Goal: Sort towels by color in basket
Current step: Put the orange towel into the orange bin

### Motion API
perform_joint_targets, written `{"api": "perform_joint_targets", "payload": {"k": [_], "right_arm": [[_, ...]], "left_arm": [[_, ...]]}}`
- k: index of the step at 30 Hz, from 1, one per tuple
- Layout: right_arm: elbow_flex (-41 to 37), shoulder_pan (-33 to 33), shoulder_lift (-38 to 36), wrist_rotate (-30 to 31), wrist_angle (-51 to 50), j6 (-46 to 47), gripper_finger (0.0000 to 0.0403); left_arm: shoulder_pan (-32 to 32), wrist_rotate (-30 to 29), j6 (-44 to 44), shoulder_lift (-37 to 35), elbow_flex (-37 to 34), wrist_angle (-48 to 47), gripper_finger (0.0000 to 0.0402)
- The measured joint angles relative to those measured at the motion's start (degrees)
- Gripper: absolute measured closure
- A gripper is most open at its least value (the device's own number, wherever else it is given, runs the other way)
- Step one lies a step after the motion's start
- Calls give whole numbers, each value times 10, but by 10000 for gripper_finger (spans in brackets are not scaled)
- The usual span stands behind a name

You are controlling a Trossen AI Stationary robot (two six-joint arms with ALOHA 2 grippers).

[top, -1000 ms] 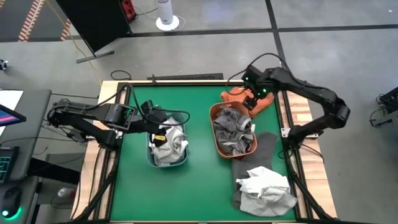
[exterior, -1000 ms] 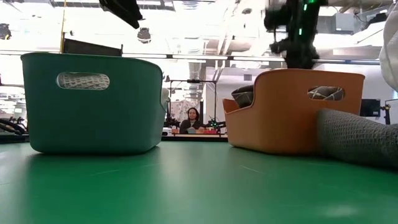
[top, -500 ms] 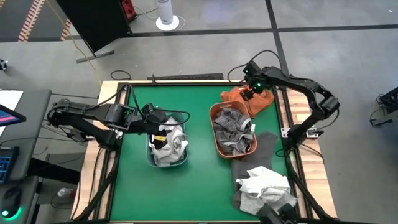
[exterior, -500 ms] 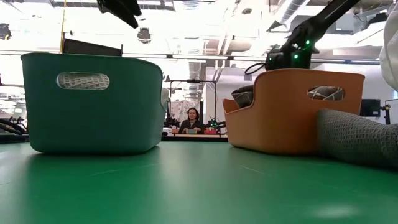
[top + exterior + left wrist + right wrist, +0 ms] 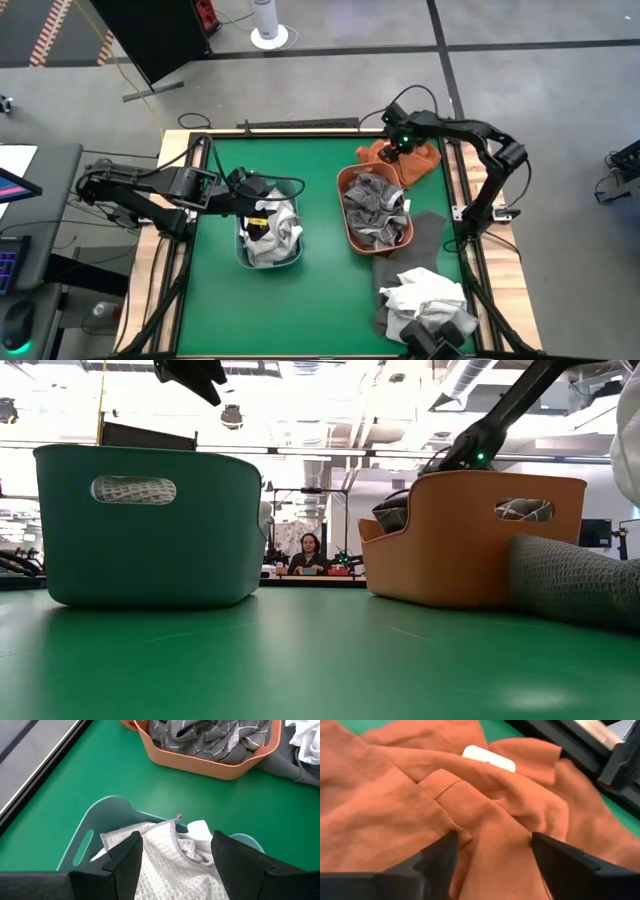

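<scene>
My right gripper (image 5: 397, 147) (image 5: 495, 865) is open, low over the rust-orange towel (image 5: 421, 161) (image 5: 485, 820) crumpled at the far right of the table; a raised fold lies between its fingers. My left gripper (image 5: 248, 190) (image 5: 175, 865) is open, above the teal basket (image 5: 243, 255) (image 5: 150, 525), which holds white and light grey towels (image 5: 165, 855). The orange basket (image 5: 345, 190) (image 5: 470, 540) holds grey patterned towels (image 5: 375, 210). A dark grey towel (image 5: 430, 235) lies flat on the table with a white towel (image 5: 425, 300) bunched on it. My right gripper comes down at the rust-orange towel from above, its fingers (image 5: 437, 857) on either side of a raised fold (image 5: 490, 827) in the cloth, which lies on the table. Whether the fingertips touch the cloth, I cannot tell.
Bare green table lies between the two baskets and along the near left side. A white label (image 5: 487, 757) shows on the rust-orange towel. The table's black far rail (image 5: 580, 735) runs just beyond that towel. A person sits far off in the room (image 5: 310, 552).
My right gripper has come down and a little toward the table's far left, from well above the orange basket's rim to low over the rust-orange towel behind it. The towels and baskets have stayed where they were.
</scene>
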Motion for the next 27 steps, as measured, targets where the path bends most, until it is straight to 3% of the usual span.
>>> {"api": "perform_joint_targets", "payload": {"k": [4,11,18,27], "right_arm": [[0,0,1,-2,-9,-9,197],[0,-5,0,-18,-50,-39,379],[0,-1,-61,-27,-99,-70,383],[1,58,-288,-43,-158,-77,390]], "left_arm": [[0,0,0,0,0,-10,178],[0,0,8,0,0,-19,178],[0,0,9,0,0,-19,178],[3,1,8,-5,0,-26,178]]}}
